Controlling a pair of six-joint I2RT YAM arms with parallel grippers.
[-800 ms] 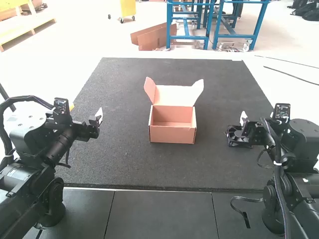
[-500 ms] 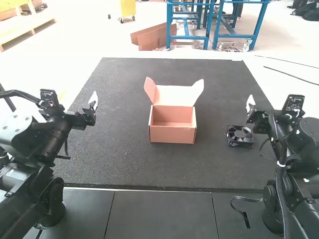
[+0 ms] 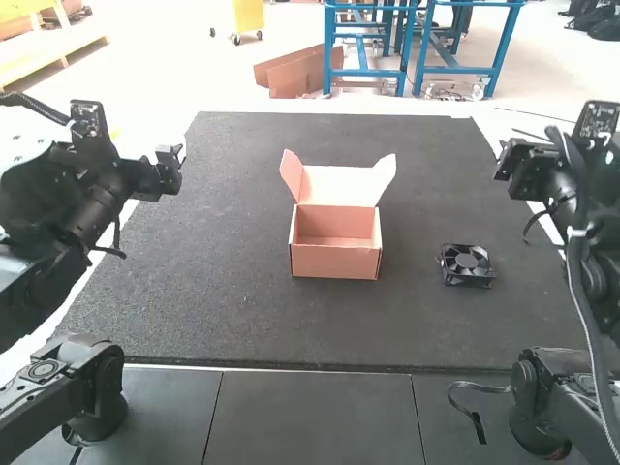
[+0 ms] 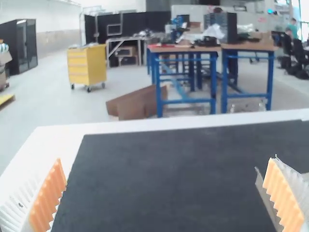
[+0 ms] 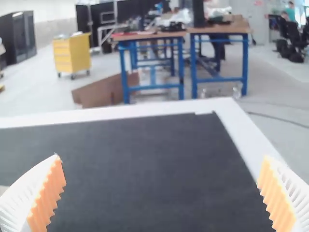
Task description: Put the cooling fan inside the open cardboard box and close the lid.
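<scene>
Black fan (image 3: 466,263), tan box (image 3: 335,260), dark speckled mat (image 3: 223,281).

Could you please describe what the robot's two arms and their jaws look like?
Both the left arm and right arm are black, rounded and bulky, with black cables looping along them. Their jaws are white and ribbed, faced with orange sawtooth pads.

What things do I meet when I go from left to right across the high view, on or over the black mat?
left tool → box → fan → right tool
</scene>
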